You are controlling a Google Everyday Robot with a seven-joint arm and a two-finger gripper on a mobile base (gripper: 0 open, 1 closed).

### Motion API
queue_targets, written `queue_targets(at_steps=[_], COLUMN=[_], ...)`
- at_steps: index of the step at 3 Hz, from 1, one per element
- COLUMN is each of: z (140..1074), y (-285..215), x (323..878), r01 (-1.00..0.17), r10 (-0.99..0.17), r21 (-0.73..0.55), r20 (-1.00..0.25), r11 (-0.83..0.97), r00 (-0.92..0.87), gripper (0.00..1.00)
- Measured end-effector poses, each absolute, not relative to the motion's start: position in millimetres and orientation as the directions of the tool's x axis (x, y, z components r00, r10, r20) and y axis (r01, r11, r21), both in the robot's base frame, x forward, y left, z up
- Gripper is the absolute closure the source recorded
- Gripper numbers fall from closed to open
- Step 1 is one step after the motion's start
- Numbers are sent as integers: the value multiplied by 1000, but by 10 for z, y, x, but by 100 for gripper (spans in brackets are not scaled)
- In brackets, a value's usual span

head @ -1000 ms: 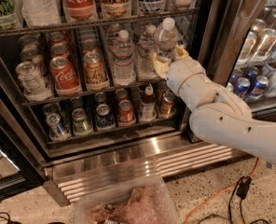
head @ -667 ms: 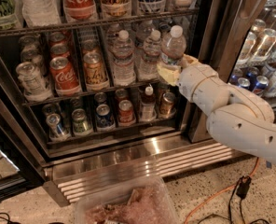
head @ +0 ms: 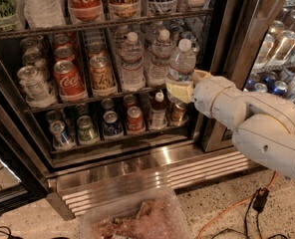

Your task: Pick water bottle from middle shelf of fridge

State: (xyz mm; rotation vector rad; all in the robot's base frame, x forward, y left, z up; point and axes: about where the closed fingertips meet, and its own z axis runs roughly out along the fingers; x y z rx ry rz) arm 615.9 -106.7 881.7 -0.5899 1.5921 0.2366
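Observation:
The fridge (head: 152, 156) stands open in front of me. My gripper (head: 183, 86) is shut on a clear ribbed water bottle (head: 182, 62) with a white cap and holds it upright, just in front of the right end of the middle shelf (head: 87, 99). Two more water bottles (head: 133, 63) stand on that wire shelf to its left, beside soda cans. The white arm (head: 252, 121) reaches in from the right.
Coca-Cola and other cans (head: 67, 78) fill the left of the middle shelf. The lower shelf holds cans and a small white-capped bottle (head: 158, 109). A clear plastic bin (head: 137, 218) sits on the floor. An orange cable (head: 237, 208) lies at right. A second cooler (head: 282, 54) stands right.
The gripper has drawn the held water bottle out of the shelf row, toward the right and toward me; the arm has pulled back with it.

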Motion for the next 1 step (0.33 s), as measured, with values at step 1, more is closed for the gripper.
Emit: queue_targets(at_steps=[1], z=[8777], y=[-1053], x=[6050], r01=[-546], r10=[-236], r21=[-186], r20=[-972], r11=[817], r00=[-22], gripper=[100])
